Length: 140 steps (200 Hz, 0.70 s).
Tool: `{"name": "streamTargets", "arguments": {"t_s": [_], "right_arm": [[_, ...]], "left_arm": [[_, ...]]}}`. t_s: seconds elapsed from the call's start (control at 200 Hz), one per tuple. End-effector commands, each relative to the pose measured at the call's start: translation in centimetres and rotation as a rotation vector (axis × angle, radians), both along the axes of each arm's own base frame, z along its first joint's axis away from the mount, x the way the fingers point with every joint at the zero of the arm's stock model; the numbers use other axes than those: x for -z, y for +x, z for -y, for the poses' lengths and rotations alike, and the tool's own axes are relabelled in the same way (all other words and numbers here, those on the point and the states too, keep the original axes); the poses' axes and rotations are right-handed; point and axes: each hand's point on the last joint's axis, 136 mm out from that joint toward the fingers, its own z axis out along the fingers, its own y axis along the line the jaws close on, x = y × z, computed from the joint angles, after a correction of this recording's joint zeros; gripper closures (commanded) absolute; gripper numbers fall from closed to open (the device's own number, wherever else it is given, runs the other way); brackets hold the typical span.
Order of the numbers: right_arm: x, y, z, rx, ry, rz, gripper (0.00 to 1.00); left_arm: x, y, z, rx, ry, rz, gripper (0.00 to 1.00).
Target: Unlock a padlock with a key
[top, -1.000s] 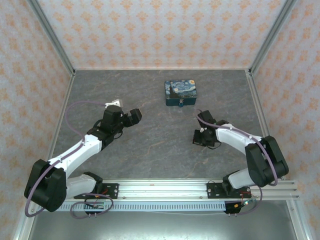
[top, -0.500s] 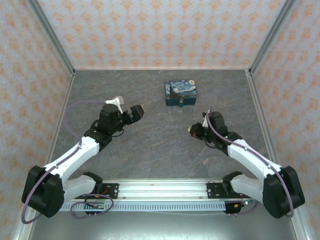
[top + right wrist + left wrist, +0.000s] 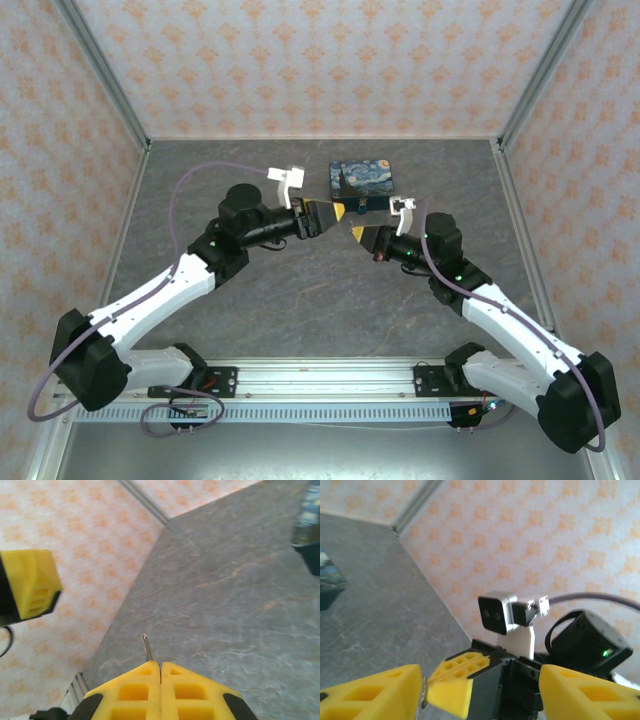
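Key (image 3: 146, 649): thin silvery blade standing out of the right gripper (image 3: 362, 235), whose yellow jaws are pressed together on it; left gripper (image 3: 335, 212) at its 10 o'clock, jaws apart, straddling the right fingertip in the left wrist view (key just beside one left finger; contact cannot be told); painted tin (image 3: 362, 178) at 12 o'clock of both tips, on the grey table (image 3: 250, 320); padlock (image 3: 358, 207), a teal speck at the tin's near edge, just beyond the tips; papered walls (image 3: 300, 70) around.

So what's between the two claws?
Only the key, poking out of the right claw, with bare table below; the right wrist view shows it.
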Motion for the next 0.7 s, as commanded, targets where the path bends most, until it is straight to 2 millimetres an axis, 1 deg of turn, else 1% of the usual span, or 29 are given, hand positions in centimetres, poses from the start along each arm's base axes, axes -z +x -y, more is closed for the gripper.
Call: {"name": "streamTargets", "arguments": {"t_s": [0.0,0.19,0.325,0.545,0.696], "right_arm": [[-2.8,-0.7,-0.7,-0.049,0.024,0.110,1.00],[-3.7,-1.1,-1.0,-0.061,0.047,0.129,1.00],[-4.3,-1.2,-1.1,-0.071,0.056,0.140,1.00],[-4.8,-1.3,-1.2,-0.078,0.066,0.147,1.00],[-5.0,-1.3,-1.2,-0.078,0.072,0.151,1.00]], "left_arm": [[0.1,-0.4,1.0,0.061,0.018,0.013,0.42],[1.1,-0.7,2.1,0.101,0.043,-0.004,0.53],[2.0,-0.8,2.5,0.113,0.077,-0.015,0.56],[2.9,-0.4,2.7,0.110,0.098,-0.035,0.63],[3.5,-0.1,2.7,0.097,0.120,-0.046,0.64]]}}
